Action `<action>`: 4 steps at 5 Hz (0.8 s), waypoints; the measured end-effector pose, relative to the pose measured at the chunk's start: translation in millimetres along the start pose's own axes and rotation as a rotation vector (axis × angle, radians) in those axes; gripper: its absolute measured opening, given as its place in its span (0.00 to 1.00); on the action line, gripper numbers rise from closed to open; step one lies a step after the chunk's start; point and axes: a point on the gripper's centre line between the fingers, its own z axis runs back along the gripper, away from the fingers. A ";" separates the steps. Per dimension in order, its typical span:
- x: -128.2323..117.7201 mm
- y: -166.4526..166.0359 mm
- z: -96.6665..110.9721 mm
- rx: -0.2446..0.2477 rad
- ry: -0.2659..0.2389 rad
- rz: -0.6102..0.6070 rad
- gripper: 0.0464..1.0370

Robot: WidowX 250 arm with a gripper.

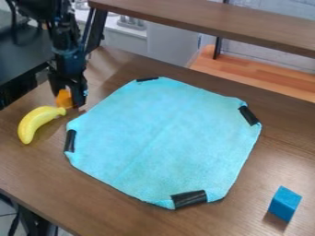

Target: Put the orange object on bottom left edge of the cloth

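Pincer (pixel 70 97) looks clamped on the orange block (pixel 64 99), off the cloth's (pixel 157 138) upper left side. Orange fills the gap between the two sides, so I read it as gripped. Can't tell if it's clear of the surface (pixel 43 175) or sitting on it. The banana's (pixel 38 122) stem end is right by the block, left of the cloth; can't tell if they touch.

Step in hand, as I judge it: secure the block, then carry it. I'd go straight up first, no sideways motion until the block is above the banana, otherwise I could roll the banana or twist my grip. Small test lift; if the block slips, set it down and regrip deeper.

Then swing over the cloth's left corner, high enough to clear the black tape (pixel 70 140) there. Target is the cloth's lower left edge, between that tape and the bottom strip (pixel 189 199). I'd aim slightly inside the hem so the whole base lands on fabric. Lower vertically, let contact settle, open slowly, back out straight up. Dragging sideways could ruck the cloth or tip the block.
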 end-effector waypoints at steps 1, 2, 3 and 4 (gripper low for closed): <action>-1.9 -1.2 -7.1 0.012 -0.009 0.018 0.69; -1.8 -6.6 -6.4 -0.011 -0.026 0.022 0.69; -2.1 -12.7 11.0 -0.039 -0.052 0.021 0.69; 0.8 -16.4 38.2 -0.035 -0.104 0.016 0.69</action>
